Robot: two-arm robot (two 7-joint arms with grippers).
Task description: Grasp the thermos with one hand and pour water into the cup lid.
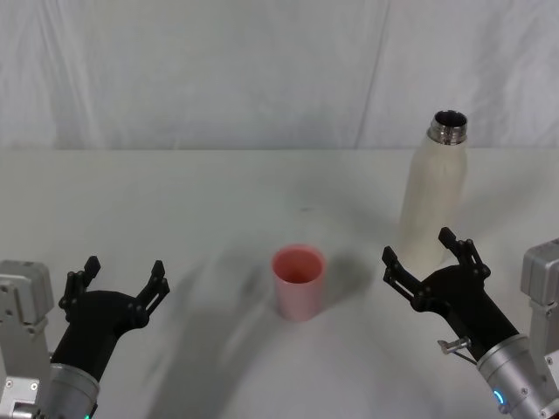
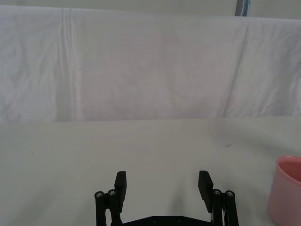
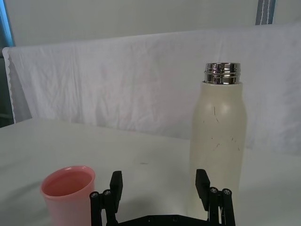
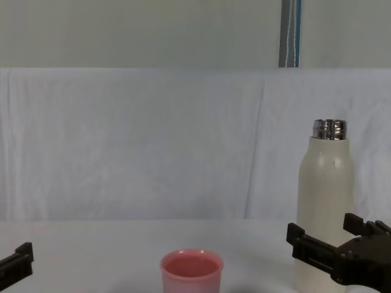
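The tall cream-white matte thermos (image 1: 434, 196) stands upright, uncapped, right of the small pink plastic cup lid (image 1: 299, 281). The right gripper (image 1: 430, 257), jaws spread, sits just before its base. Rigid, likely water-heavy: grip mid-body, below the slippery steel neck. The left gripper (image 1: 122, 279) idles, jaws apart

White cloth backdrop (image 4: 153, 140) behind white table (image 1: 175, 201), grey wall (image 4: 140, 30) above.
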